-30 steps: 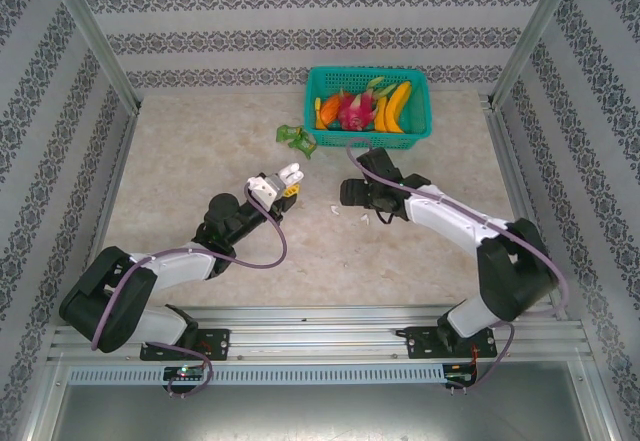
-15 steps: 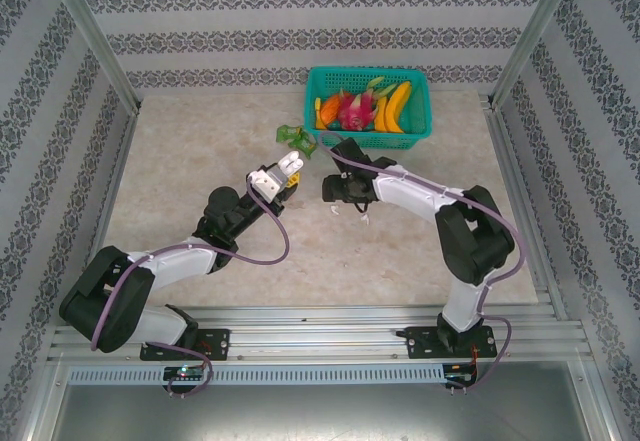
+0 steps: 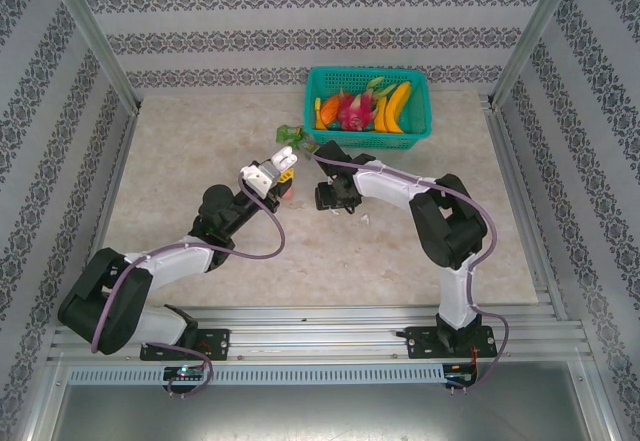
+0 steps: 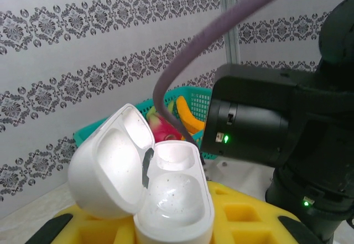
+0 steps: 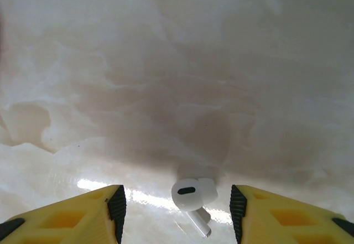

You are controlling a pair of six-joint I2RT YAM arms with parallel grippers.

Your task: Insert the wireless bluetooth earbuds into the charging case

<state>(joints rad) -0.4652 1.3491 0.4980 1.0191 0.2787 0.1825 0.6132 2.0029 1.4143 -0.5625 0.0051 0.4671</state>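
Observation:
The white charging case (image 4: 174, 194) stands with its lid (image 4: 108, 164) flipped open and both sockets empty. My left gripper (image 3: 272, 173) is shut on the case (image 3: 286, 160), raised above the table's middle; its yellow fingers (image 4: 251, 216) show under the case. My right gripper (image 3: 333, 201) sits just right of it, low over the table. In the right wrist view a white earbud (image 5: 192, 196) lies on the marble between the open yellow fingers (image 5: 105, 208), touching neither pad. Another white earbud (image 3: 365, 219) lies on the table just right of that gripper.
A teal basket (image 3: 420, 111) of toy fruit stands at the back. A small green object (image 3: 292, 135) lies by the basket's left corner. The right gripper's black body (image 4: 260, 122) looms close to the held case. Metal rails run along the table's sides.
The right arm has swung left and come down over a white earbud, and its jaws have narrowed. The left gripper has carried the case slightly up and back.

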